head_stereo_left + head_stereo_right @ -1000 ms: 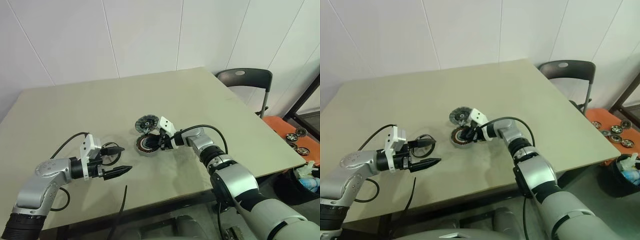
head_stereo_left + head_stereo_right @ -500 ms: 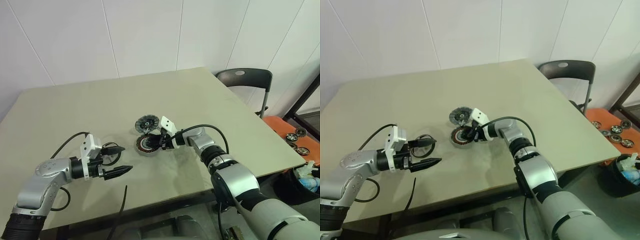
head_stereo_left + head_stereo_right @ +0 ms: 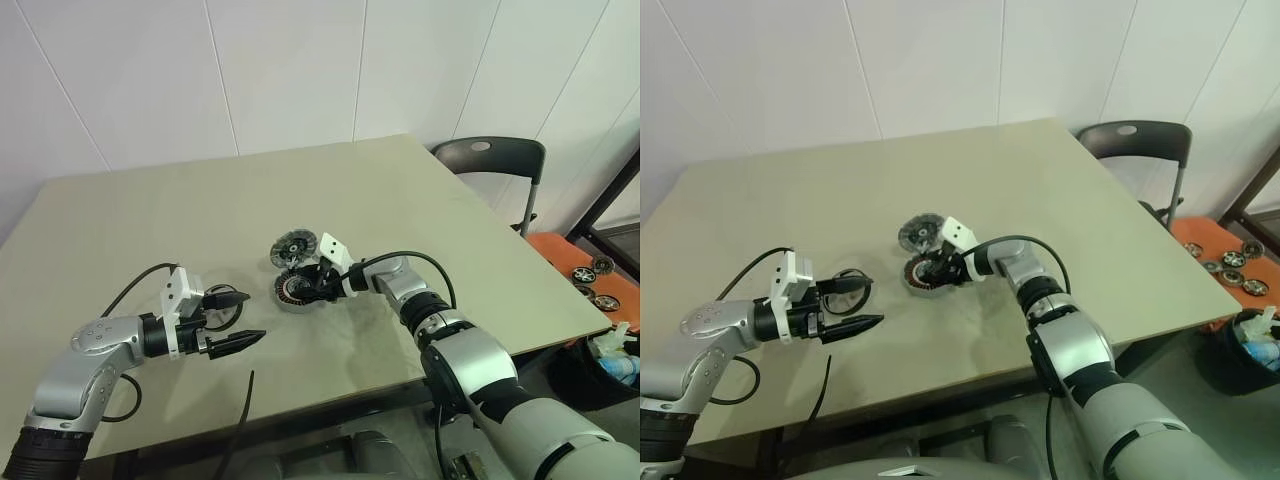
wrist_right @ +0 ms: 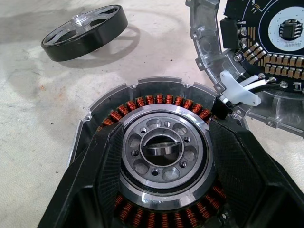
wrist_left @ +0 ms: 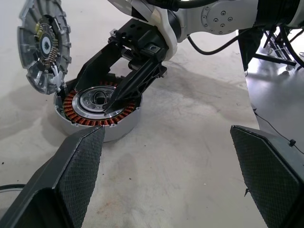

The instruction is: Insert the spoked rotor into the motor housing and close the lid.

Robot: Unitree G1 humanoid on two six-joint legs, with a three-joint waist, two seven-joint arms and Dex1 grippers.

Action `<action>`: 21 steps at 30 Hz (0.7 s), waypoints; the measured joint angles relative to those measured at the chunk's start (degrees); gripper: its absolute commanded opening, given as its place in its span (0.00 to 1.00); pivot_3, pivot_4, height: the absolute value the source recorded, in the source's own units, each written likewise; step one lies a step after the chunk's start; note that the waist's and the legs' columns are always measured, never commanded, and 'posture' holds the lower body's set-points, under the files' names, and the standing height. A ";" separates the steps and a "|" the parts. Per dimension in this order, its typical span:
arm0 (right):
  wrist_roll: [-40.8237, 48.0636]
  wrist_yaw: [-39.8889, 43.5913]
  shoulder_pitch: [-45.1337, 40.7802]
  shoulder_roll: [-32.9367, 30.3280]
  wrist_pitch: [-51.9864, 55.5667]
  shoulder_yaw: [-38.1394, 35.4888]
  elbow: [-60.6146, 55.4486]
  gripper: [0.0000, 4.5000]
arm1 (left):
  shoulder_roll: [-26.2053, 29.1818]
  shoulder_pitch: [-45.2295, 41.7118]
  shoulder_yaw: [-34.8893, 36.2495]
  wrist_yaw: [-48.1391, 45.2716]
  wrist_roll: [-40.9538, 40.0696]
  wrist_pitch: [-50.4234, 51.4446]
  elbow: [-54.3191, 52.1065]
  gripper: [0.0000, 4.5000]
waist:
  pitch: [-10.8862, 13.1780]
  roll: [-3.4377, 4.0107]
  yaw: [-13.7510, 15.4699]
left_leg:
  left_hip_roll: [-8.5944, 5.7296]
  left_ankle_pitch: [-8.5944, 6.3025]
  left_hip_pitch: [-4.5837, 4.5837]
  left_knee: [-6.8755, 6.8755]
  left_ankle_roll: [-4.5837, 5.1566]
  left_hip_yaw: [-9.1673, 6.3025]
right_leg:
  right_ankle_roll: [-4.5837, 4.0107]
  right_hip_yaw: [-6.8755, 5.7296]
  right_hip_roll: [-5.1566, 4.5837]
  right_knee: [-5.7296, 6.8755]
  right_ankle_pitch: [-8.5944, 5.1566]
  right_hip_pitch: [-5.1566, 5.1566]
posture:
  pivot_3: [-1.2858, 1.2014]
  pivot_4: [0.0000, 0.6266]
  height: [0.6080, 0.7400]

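Closest to me, the left claw [image 3: 238, 318] hangs just over the table [image 3: 150, 220] with its two black fingers spread as wide as I see them, nothing between them. One spoked rotor [image 4: 83, 31] lies flat on the table just beside that claw: a dark-rimmed wheel with a silver hub and spokes, well apart from the housing and not inside it. One loose black cable [image 3: 240, 420] runs off the near table edge.

Further in, near the middle of the table, sits the single motor housing [image 3: 290, 293], a round silver cup with one ring of copper-brown windings around a silver centre piece [image 4: 164, 147] pierced by small holes. The right claw [image 4: 166, 130] reaches into it from the right. Its fingers are parted, one on each side of that centre piece and over the windings. I see nothing pinched between them, and I cannot tell whether they touch the metal.

Right behind the housing, one lid [image 5: 45, 45] stands tilted up against the far rim, open, with thin wires running from it to the housing. Its inner face carries a round circuit board [image 4: 280, 28] with one dark chip; any marking on it is too small for me to read.

Beyond the table's far right corner stands one dark chair [image 3: 490, 160], and to its right an orange surface [image 3: 560, 250] holds several small wheel-like parts.
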 measured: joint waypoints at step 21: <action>3.96 9.56 -1.05 -0.83 5.55 -3.47 -1.32 0.15 | -0.58 -0.33 -0.07 0.17 -0.18 0.00 0.02 1.00 | 0.03 0.04 -0.15 | 0.01 0.00 -0.04 -0.05 0.00 0.01 | 0.06 -0.01 0.02 -0.02 0.03 -0.06 | 0.52 0.00 1.00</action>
